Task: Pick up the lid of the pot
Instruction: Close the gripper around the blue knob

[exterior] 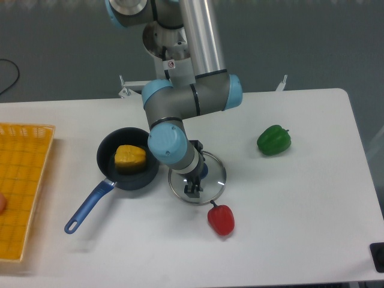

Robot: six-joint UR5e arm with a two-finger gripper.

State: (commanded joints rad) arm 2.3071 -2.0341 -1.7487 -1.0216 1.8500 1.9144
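While the arm reaches down from the top of the frame, the gripper is over the clear pot lid, just below the picture's centre, beside its blue knob — how wide the claw stands, and whether it has hold of the knob, cannot be told from this side. Left of the lid sits the black pan with a yellow object inside — its blue handle points lower left.

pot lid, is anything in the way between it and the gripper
Nothing visible: the gripper is at the blue knob of the pot lid. The red pepper lies beside it, not between.
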